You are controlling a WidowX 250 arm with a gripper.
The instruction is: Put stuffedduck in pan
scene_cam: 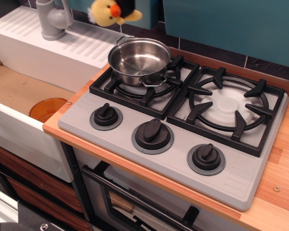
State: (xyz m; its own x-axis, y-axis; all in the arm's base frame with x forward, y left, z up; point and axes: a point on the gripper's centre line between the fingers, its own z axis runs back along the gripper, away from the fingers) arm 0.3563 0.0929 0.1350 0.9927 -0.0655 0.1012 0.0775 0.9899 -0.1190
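The stuffedduck, yellow plush with an orange beak, hangs in the air at the top of the view, behind and a little left of the pan. My black gripper is shut on its right side; most of the gripper is cut off by the top edge. The pan, round shiny steel with loop handles, stands empty on the rear-left burner grate of the stove, well below the duck.
A grey faucet stands on the white sink's ribbed drainboard at left. The sink basin holds an orange bowl. The stove has two black grates and three black knobs. Teal wall panels stand behind.
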